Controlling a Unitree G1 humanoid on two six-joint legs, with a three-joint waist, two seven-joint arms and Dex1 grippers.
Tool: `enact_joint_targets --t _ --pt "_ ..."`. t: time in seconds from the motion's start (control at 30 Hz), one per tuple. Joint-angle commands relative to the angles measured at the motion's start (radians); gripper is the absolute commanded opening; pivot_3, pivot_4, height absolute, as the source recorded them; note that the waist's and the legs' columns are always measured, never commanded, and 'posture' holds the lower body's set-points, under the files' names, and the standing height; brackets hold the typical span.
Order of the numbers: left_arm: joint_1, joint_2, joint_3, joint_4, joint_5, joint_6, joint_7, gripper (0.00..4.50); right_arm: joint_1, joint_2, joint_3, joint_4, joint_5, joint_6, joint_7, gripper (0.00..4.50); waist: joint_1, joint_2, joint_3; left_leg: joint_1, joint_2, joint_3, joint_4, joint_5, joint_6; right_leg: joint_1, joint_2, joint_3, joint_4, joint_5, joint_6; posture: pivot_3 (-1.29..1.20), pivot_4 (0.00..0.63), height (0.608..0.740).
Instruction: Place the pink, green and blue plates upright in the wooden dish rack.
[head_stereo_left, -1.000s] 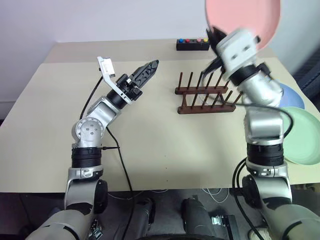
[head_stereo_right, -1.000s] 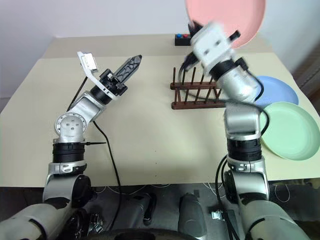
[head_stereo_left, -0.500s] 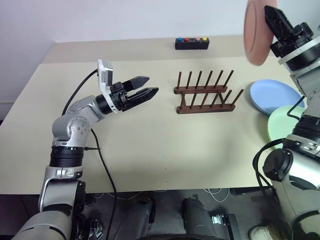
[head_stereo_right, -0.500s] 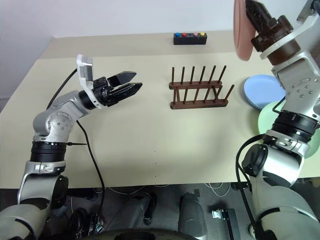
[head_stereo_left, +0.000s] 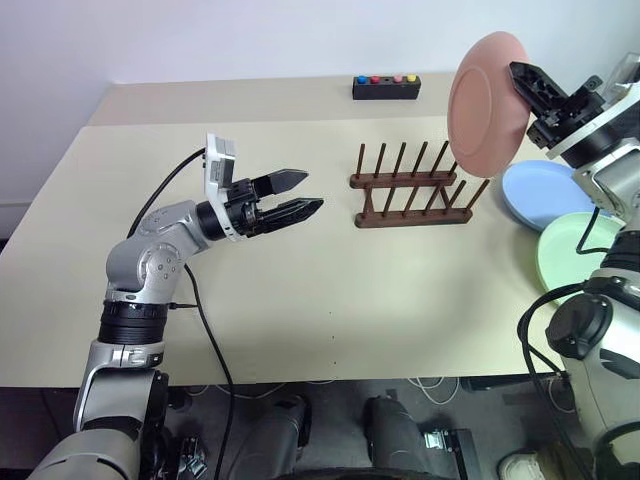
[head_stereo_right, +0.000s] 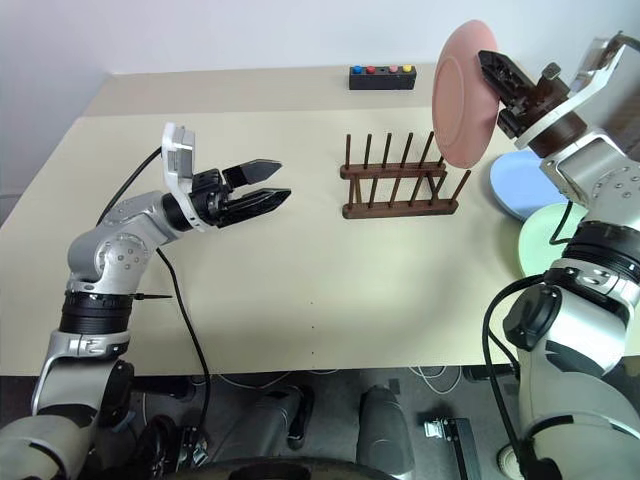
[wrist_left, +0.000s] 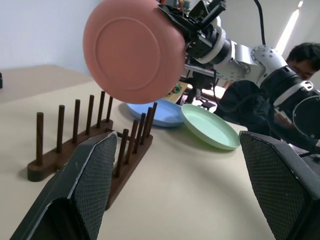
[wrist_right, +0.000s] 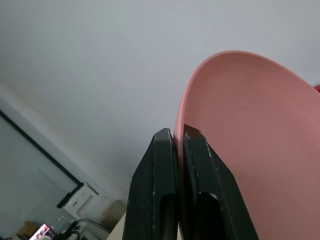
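Plates first: none of the three stands in the wooden dish rack (head_stereo_left: 413, 188) yet, so by our reckoning the task is at its first placement, with two more to follow.

Nearest to us on the right side of the worktop (head_stereo_left: 300, 300), the green plate (head_stereo_left: 580, 255) lies flat close to the right edge, and the blue plate (head_stereo_left: 545, 192) lies flat just beyond it, its rim overlapped by the green one (both untouched, as far as we can see). We judge these two will need picking up from a spot with little worktop to spare on the outer side.

Across from them, our left gripper (head_stereo_left: 297, 195) hovers over the open middle of the worktop with its jaws spread and nothing between them, pointing toward the rack and well apart from it. Bare surface lies all around it, so it has free room to move.

Farther back, our right gripper (head_stereo_right: 492, 70) is clamped on the rim of the pink plate (head_stereo_left: 487, 103), which hangs on edge in the air above the right end of the rack, tilted a little and not yet between the pegs. We think it must come down between the pegs with care, since they stand close together.

Beyond the rack, a small black box with coloured buttons (head_stereo_left: 385, 87) sits near the far edge, clear of the work.
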Motion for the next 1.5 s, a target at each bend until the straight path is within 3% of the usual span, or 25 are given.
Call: enact_joint_targets --t 0.03,0.63,0.77,0.97,1.1,1.5 --pt "0.000 0.002 0.015 -0.041 -0.002 -0.005 -0.005 3.97 -0.041 -0.029 -0.043 0.012 0.035 -0.003 -0.008 0.00 0.001 0.000 0.000 0.000 0.000 0.000 0.000 0.000 0.000 0.000 0.000 0.000 0.000 0.000 0.000 0.00 0.150 0.740" --pt "0.000 -0.002 0.014 -0.029 0.025 -0.020 -0.009 3.97 -0.012 -0.037 -0.055 0.153 -0.034 -0.063 -0.044 0.00 0.003 0.000 0.000 0.000 0.000 0.000 0.000 0.000 0.000 0.000 0.000 0.000 0.000 0.000 0.000 0.00 0.150 0.740" --pt "0.002 0.000 0.017 -0.029 0.029 -0.020 -0.012 4.04 -0.007 -0.040 -0.055 0.164 -0.031 -0.040 -0.029 1.33 0.003 0.000 0.000 0.000 0.000 0.000 0.000 0.000 0.000 0.000 0.000 0.000 0.000 0.000 0.000 0.00 0.150 0.740" --pt "0.002 0.001 0.022 -0.022 0.035 -0.022 -0.017 4.04 -0.001 -0.039 -0.054 0.153 -0.027 -0.021 -0.007 4.46 0.002 0.000 0.000 0.000 0.000 0.001 0.000 0.000 0.000 0.000 0.000 0.000 0.000 0.000 0.000 0.00 0.150 0.740" --pt "-0.003 -0.002 0.022 -0.014 0.037 -0.023 -0.017 4.04 0.013 -0.046 -0.022 0.124 -0.054 -0.042 0.028 4.46 0.002 0.000 0.000 0.000 0.000 0.001 0.000 0.000 0.000 0.000 0.000 0.000 0.000 0.000 0.000 0.00 0.150 0.740" --pt "-0.017 -0.004 0.019 0.006 0.038 -0.024 -0.028 4.04 0.087 -0.036 0.040 -0.040 -0.177 -0.378 0.103 4.46 0.002 0.000 0.000 0.000 0.000 0.001 0.001 0.000 0.000 0.000 0.000 0.000 0.000 0.000 0.000 0.00 0.150 0.740"
